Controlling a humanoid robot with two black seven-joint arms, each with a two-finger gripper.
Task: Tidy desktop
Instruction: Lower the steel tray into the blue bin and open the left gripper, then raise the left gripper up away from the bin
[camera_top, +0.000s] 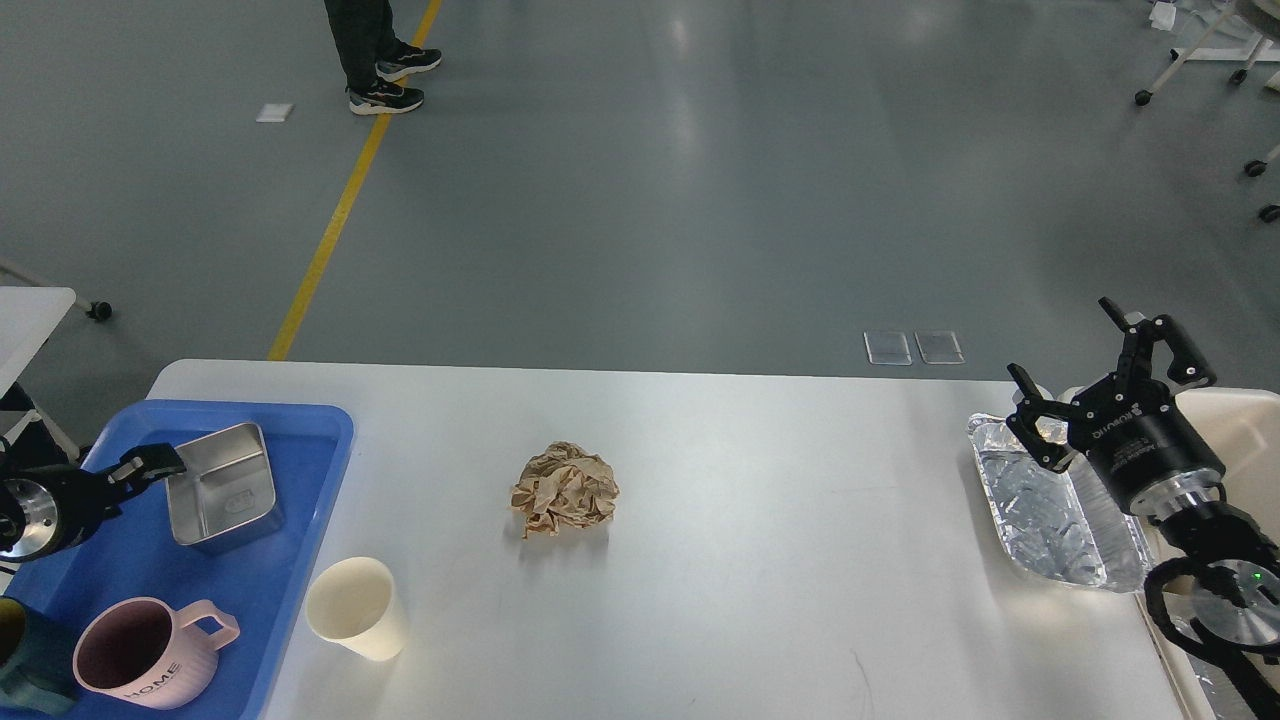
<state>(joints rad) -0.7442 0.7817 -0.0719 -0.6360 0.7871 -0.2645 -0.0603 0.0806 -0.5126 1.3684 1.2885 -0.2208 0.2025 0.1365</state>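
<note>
My left gripper (150, 465) hangs over the tray (300, 440), fingers too dark to tell, right gripper (1105, 365) spread wide at the desktop (800, 520) right edge; paper ball (564, 489) lies approx. mid, cup (357, 608) nearer left arm.

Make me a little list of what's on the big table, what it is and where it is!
desktop: light grey-white
blue tray: left end, holds metal box and pink mug
paper cup: upright, beside tray
crumpled brown paper: middle
foil tray: right end
left gripper: over tray, beside box
right gripper: open, above foil tray
</note>
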